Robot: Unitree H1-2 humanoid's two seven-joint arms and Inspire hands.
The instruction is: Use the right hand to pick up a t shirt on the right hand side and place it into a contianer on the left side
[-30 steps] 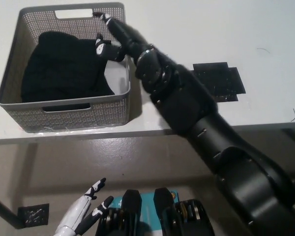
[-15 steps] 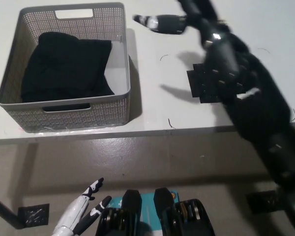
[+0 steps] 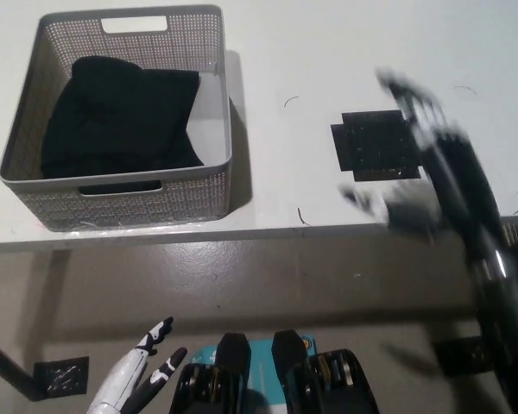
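Left hand point(image 3: 142, 379): my white hand rests low at the lower left, below the table edge, fingers spread apart and holding nothing. Its wrist is cut off by the bottom of the picture.
Floor patch point(image 3: 59, 376): a small dark square on the floor just left of that hand; a dark bar crosses the corner beside it.
Basket point(image 3: 223, 129): a grey perforated bin with handle slots at its near and far walls, standing on the left part of the table point(image 3: 328, 52).
Shirt point(image 3: 121, 116): the black t shirt lies bunched inside the basket, covering most of the bottom. A bare strip of the basket's floor shows along its right wall. Folds are hard to read because the cloth is so dark.
Threads: a few thin dark curls lie on the white tabletop between the basket and the mat, too small to identify.
Mat point(image 3: 375, 145): a black rough-edged patch flat on the table, right of the basket and well apart from it.
Right hand point(image 3: 414, 155): my black hand is over the right part of the table, beside the mat, smeared by motion blur. It carries no shirt, but I cannot tell whether the fingers are spread or curled.
Right arm point(image 3: 492, 285): runs down to the lower right corner, blurred, cut off by the frame.
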